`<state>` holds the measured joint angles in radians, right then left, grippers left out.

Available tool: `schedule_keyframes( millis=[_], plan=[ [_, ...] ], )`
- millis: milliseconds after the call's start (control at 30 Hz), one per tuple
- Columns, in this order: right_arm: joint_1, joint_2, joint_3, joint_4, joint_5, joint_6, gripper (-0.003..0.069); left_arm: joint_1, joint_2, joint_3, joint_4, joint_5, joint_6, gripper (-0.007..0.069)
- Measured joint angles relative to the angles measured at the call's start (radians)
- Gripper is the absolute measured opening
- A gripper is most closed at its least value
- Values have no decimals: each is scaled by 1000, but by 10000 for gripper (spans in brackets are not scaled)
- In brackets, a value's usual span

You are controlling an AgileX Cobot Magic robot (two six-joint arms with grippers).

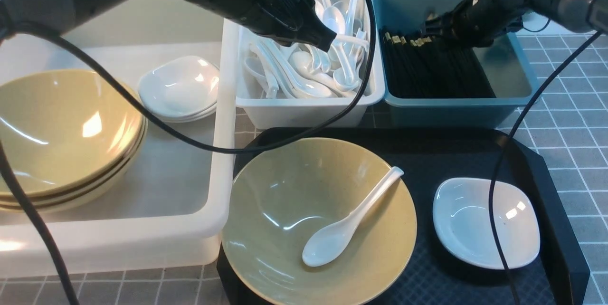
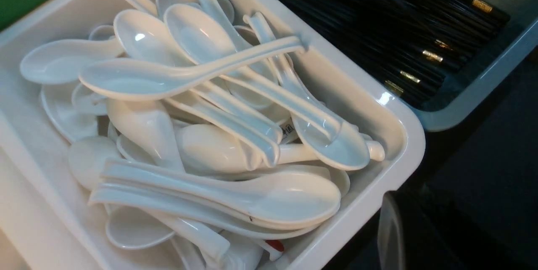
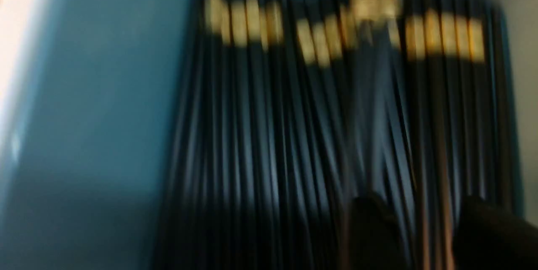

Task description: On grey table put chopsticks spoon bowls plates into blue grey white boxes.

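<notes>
An olive-yellow bowl [image 1: 285, 191] on the black tray holds a white spoon [image 1: 351, 219], and a white plate [image 1: 484, 222] lies beside it. Black chopsticks [image 1: 432, 67] with gold bands fill the blue-grey box [image 1: 451, 110]. My right gripper [image 1: 427, 27] hovers over their banded ends. In the blurred right wrist view its fingers [image 3: 374, 228] stand apart above the chopsticks [image 3: 294, 114], so the right gripper [image 3: 428, 236] is open. My left gripper [image 1: 327, 41] is shut over the white box [image 1: 304, 110] full of spoons [image 2: 189, 76].
A large translucent tub [image 1: 223, 153] on the left holds stacked bowls [image 1: 61, 129] and stacked plates [image 1: 180, 86]. The black tray [image 1: 475, 153] sits in front of the two smaller boxes. Arm cables cross the tray. Grey table [image 1: 574, 119] shows at the right.
</notes>
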<state>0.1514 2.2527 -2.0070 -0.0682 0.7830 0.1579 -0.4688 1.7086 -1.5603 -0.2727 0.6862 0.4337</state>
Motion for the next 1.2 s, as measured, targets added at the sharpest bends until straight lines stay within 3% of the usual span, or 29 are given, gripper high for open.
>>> schedule_keyframes(
  millis=[133,333,600,833,1033,1200],
  plan=[
    [14,-43,-54,1,223,-158,417,12,-54,1,15,82,0,-11],
    [74,-164,-58,15,434,-370,430,57,-214,76,16,191,0,-11],
    [213,-384,109,68,457,-538,433,101,-509,471,18,166,-38,-11],
    [399,-497,299,82,460,-775,433,102,-738,748,-7,-9,-45,-11],
    [547,-477,432,99,456,-911,433,102,-779,798,-53,-95,-44,-11],
    [589,-422,479,101,427,-1035,433,102,-772,799,-84,-151,-8,-11]
  ],
)
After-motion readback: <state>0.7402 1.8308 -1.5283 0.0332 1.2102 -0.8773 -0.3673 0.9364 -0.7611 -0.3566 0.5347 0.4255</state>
